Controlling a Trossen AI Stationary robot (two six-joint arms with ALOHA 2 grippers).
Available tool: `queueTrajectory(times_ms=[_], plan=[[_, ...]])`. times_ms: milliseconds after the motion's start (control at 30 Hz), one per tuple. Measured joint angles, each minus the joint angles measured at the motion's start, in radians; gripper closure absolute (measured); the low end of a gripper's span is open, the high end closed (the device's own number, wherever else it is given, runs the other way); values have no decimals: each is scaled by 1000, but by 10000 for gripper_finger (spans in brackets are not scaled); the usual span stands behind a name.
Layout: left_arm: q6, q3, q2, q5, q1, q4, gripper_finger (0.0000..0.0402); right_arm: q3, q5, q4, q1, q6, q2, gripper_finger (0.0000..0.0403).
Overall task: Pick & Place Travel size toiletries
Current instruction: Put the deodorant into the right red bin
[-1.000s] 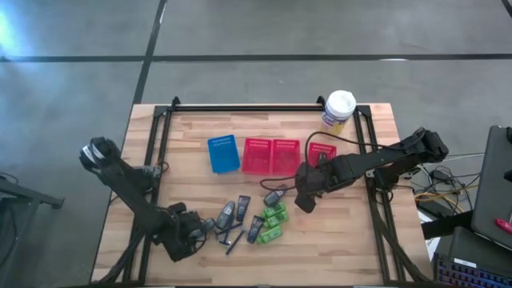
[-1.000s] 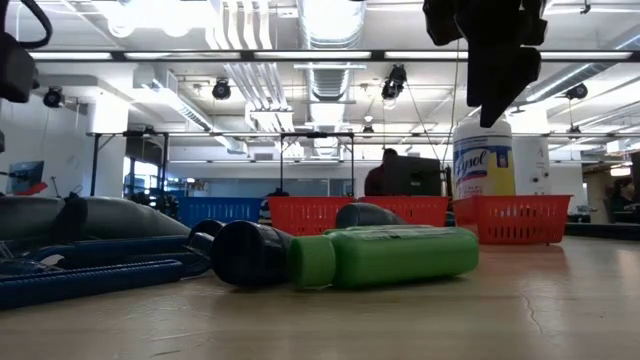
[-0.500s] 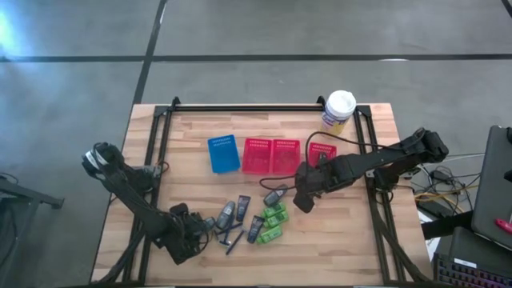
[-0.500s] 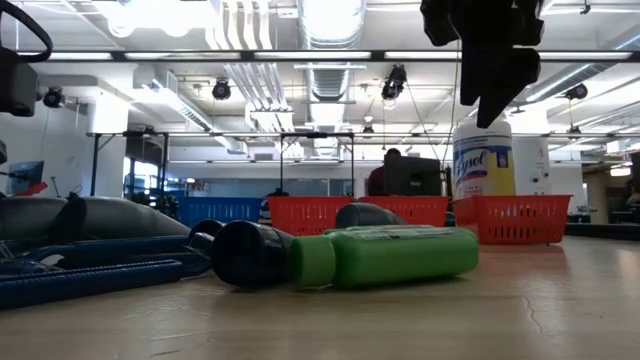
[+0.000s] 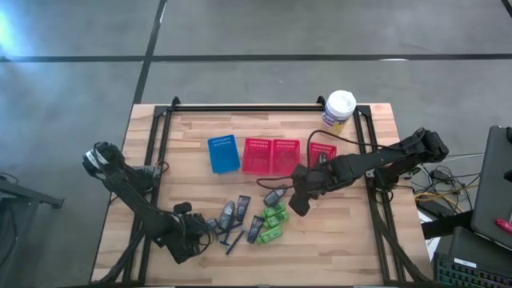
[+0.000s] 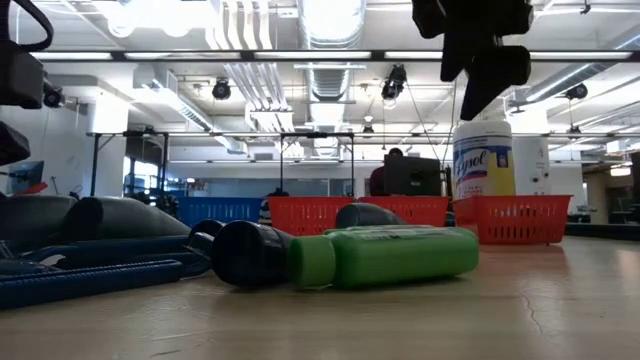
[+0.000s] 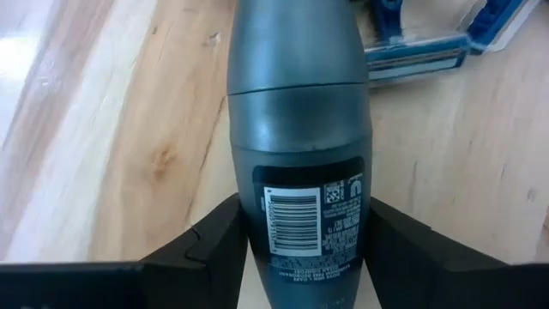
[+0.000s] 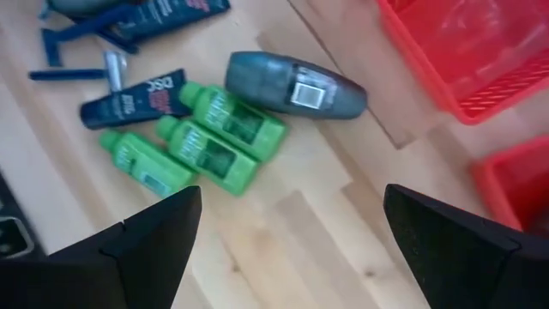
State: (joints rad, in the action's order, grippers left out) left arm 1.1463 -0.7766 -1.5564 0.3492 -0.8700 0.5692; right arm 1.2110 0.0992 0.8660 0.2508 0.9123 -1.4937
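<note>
The left hand (image 5: 196, 234) had crept a little to the right along the near edge of the counter (image 5: 352, 240) and narrowed from wide open. In the left wrist view its fingers (image 7: 219, 245) sat against both sides of a dark grey deodorant stick (image 7: 300, 163) lying flat on the wood, with blue razors (image 7: 429, 51) just beyond it. Whether the grip was firm yet could not be told; the stick had not left the counter.

The right hand (image 5: 298, 202) stayed wide open and empty, but had drifted slightly left and nearer, hovering above the far side of the pile. Below it lay three green bottles (image 8: 202, 142) side by side, another grey deodorant stick (image 8: 296, 86) and a dark tube (image 8: 137, 101).

The blue basket (image 5: 223, 154) and red baskets (image 5: 271, 155) on the far side looked empty, so sorting seemed barely begun, the left arm's pick being the step in hand.
</note>
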Motion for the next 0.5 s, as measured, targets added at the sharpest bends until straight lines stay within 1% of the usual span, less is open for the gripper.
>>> queueTrajectory(times_ms=[167,233,300,400,500], plan=[[13,2,92,17,0,133,205,0,-18,-56,0,13,7,39],[34,2,149,50,0,206,205,0,-25,-97,-2,13,11,39],[54,1,220,116,0,247,205,0,-32,-144,-13,13,13,39],[68,1,325,251,17,284,205,0,-75,-227,-46,22,13,39],[42,-2,413,377,60,279,205,0,-115,-307,-97,91,9,39]])
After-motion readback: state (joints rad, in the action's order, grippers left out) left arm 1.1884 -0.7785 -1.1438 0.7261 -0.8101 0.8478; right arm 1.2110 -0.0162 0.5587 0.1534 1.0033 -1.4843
